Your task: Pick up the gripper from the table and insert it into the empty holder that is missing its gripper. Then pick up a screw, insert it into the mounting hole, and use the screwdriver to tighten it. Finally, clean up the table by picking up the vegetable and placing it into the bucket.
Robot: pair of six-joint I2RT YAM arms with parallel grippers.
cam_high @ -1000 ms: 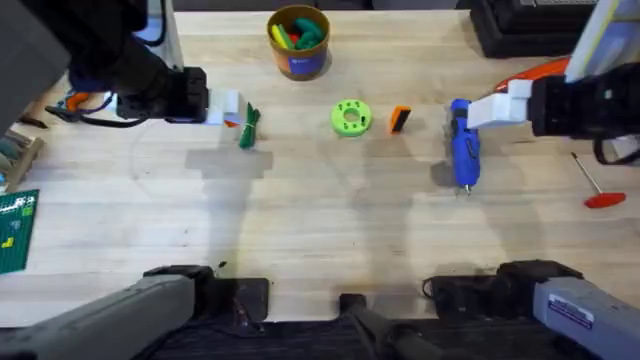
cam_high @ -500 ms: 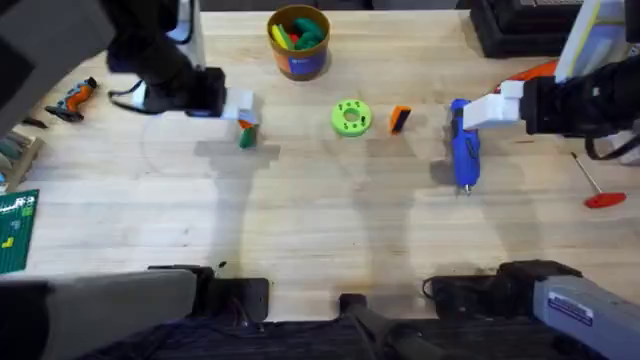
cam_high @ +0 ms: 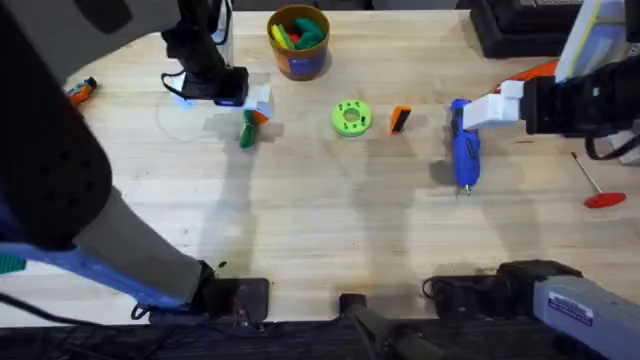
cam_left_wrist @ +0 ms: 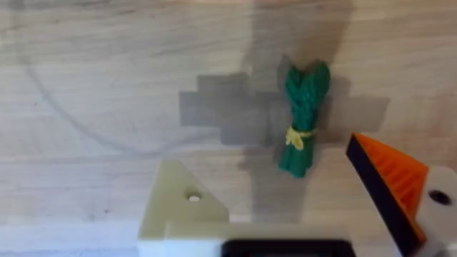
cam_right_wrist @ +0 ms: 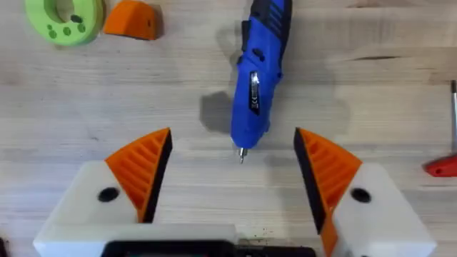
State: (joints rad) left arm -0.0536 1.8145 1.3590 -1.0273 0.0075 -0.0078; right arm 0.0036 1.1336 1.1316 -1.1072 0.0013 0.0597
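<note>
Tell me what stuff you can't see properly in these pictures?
- Overhead: the left arm rises large and dark, covering the table's left part.
- Overhead: the bucket holds colourful bits too small to name.
- Overhead: the right claw hides the top of the screwdriver.
- Right wrist view: the red-handled tool is cut off by the edge.
- Left wrist view: the holder lacks a tip; its base runs off the edge.

Light wooden table (cam_high: 320,230), and plenty sits on it. Far centre stands the bucket (cam_high: 298,43), toys inside. Left of middle lies the vegetable (cam_high: 247,131). In the middle, the lime green disc (cam_high: 350,117) rests just beside the small orange block. Further right lies the screwdriver (cam_high: 463,150), bit toward the near edge. Far right sits a thin red-handled tool (cam_high: 596,186).
</note>
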